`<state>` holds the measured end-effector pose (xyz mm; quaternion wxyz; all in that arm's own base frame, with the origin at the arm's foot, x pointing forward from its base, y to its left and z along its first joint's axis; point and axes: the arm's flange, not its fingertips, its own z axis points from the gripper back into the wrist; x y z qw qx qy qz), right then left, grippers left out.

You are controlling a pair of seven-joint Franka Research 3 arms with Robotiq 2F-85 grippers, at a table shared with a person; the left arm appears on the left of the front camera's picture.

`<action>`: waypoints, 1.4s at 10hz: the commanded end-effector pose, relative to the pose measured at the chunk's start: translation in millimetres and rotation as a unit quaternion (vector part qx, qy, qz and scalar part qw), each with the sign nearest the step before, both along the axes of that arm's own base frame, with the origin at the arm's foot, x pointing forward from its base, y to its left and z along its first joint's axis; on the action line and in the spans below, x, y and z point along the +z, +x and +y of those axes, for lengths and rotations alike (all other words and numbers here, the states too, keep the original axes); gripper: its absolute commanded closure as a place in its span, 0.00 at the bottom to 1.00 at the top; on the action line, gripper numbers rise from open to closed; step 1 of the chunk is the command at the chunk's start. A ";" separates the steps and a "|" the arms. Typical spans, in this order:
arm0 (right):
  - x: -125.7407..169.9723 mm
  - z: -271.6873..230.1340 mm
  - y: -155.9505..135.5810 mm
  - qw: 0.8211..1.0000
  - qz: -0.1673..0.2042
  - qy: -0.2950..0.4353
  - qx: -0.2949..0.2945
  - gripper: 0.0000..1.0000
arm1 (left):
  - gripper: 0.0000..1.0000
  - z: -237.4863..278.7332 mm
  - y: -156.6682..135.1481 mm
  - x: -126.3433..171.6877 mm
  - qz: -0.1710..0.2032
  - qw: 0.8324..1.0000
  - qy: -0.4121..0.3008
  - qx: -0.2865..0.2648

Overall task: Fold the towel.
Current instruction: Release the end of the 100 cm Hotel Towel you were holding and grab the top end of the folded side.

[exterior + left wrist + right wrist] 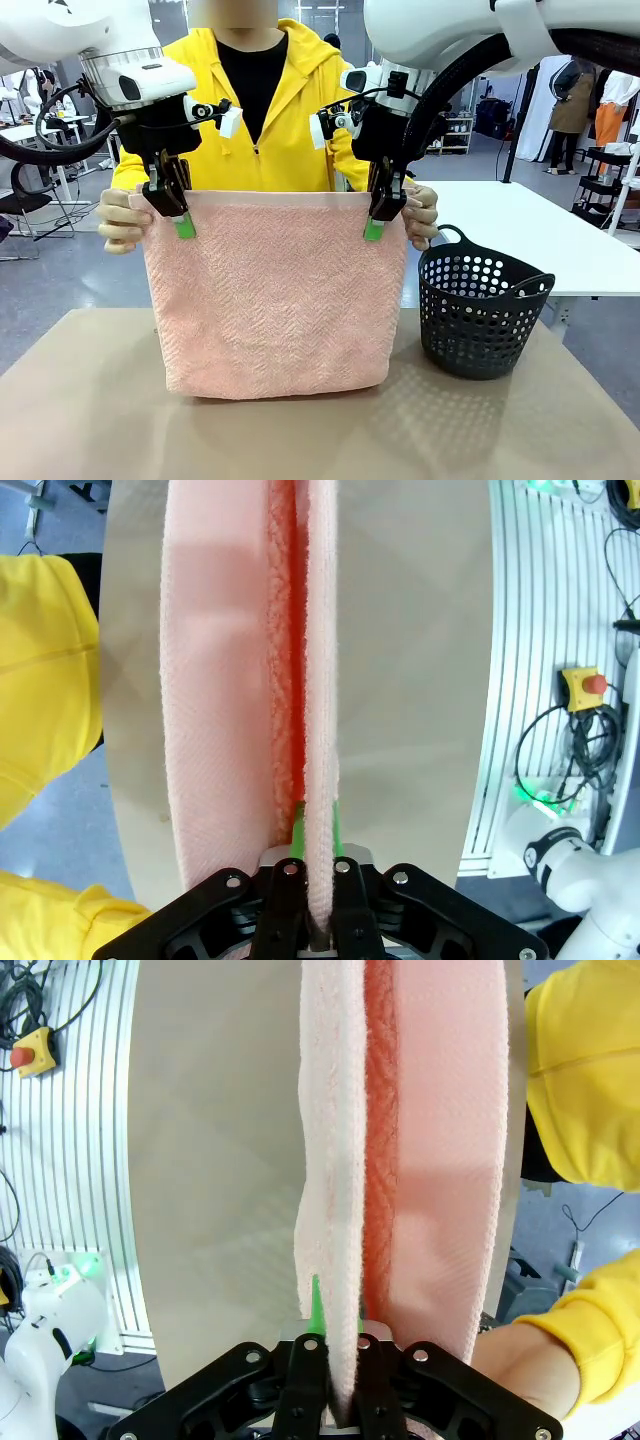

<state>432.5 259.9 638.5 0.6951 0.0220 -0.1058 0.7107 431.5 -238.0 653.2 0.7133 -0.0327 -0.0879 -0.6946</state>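
Note:
The salmon-pink towel [275,300] hangs doubled over above the table, its lower fold resting on the tabletop. My left gripper [183,222] is shut on its upper left edge, and my right gripper [376,226] is shut on its upper right edge. A person in a yellow hoodie holds the far layer's top corners, one hand [122,222] at the left and one hand [424,215] at the right. In the left wrist view the towel [318,730] runs down between the green pads [297,832]. In the right wrist view the towel [340,1210] is likewise pinched between the pads [316,1308].
A dark perforated plastic basket [478,305] stands on the table [90,420] to the right of the towel. A white table [540,235] lies behind it. Bare tabletop stretches in front of and to the left of the towel.

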 end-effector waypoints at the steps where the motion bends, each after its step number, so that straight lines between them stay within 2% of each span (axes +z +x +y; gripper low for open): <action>1: 0.2 -1.2 -0.4 1.000 -0.001 -0.005 0.000 1.00 | 1.00 -0.5 2.2 2.8 -0.003 1.000 -0.001 -0.003; 6: 0.0 0.0 0.0 1.000 0.000 0.000 0.000 0.98 | 0.98 0.0 0.0 0.1 0.000 1.000 0.000 0.000; 7: 1.1 0.4 -3.5 1.000 -0.009 -0.003 -0.004 0.77 | 0.61 0.5 -3.9 3.8 -0.010 1.000 -0.002 -0.003; 8: 0.6 1.1 -6.5 1.000 -0.014 -0.012 -0.006 0.72 | 0.64 0.8 -7.7 6.1 -0.023 1.000 0.007 0.004; 9: 1.2 -0.2 -8.3 1.000 -0.014 -0.007 -0.016 0.50 | 0.29 2.1 -11.1 7.4 -0.031 1.000 0.005 0.007; 10: 4.0 -0.6 -11.6 0.999 -0.027 -0.011 -0.029 0.46 | 0.34 3.5 -15.5 6.4 -0.050 0.998 0.025 0.029; 11: 9.0 -2.4 -17.0 0.998 -0.045 -0.012 -0.034 0.24 | 0.00 4.5 -20.9 8.4 -0.053 0.998 0.020 0.027; 12: 17.0 -5.3 -25.4 0.997 -0.062 -0.003 -0.039 0.20 | 0.05 4.6 -28.6 16.3 -0.070 0.997 0.019 0.027; 13: 27.5 -7.1 -36.1 0.995 -0.088 -0.002 -0.044 0.00 | 0.00 3.7 -38.2 28.0 -0.093 0.995 0.024 0.023; 14: 38.7 -8.1 -46.3 0.992 -0.120 -0.005 -0.048 0.28 | 0.00 1.7 -48.2 39.5 -0.117 0.993 0.022 0.017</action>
